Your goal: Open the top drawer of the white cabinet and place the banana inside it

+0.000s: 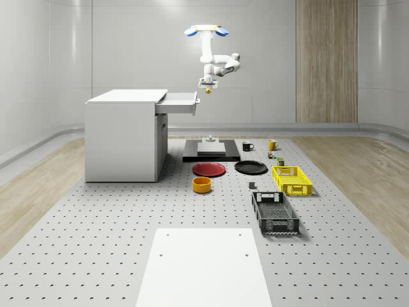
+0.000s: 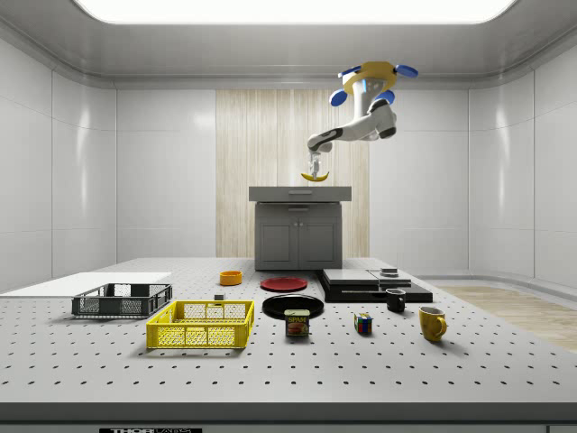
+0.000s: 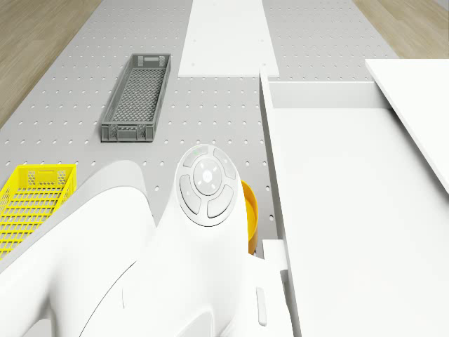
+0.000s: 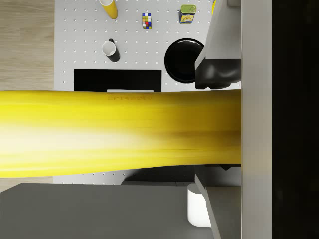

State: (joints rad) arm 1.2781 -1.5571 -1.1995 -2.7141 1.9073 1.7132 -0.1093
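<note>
The white cabinet (image 1: pixel 121 134) stands at the whole-scene view's left with its top drawer (image 1: pixel 177 102) pulled out. The drone (image 1: pixel 206 30) hovers high in the air just beyond the drawer's front. Below it, the arm's gripper (image 1: pixel 208 87) is shut on the yellow banana (image 1: pixel 208 91), a little above drawer height and just outside the drawer front. From the side, the banana (image 2: pixel 315 177) hangs under the gripper (image 2: pixel 315 170), above the drawer (image 2: pixel 300 192). The banana (image 4: pixel 119 132) lies across the wrist view, with a dark fingertip (image 4: pixel 219 74) against it. The drawer's white inside (image 3: pixel 337 210) appears in the drone view.
On the floor beyond the cabinet lie a black platform (image 1: pixel 211 151), a red plate (image 1: pixel 209 169), a black plate (image 1: pixel 250 167), an orange bowl (image 1: pixel 202 185), a yellow basket (image 1: pixel 291 180) and a grey crate (image 1: pixel 274 213). Two mugs (image 1: pixel 248 146) and small items stand farther back.
</note>
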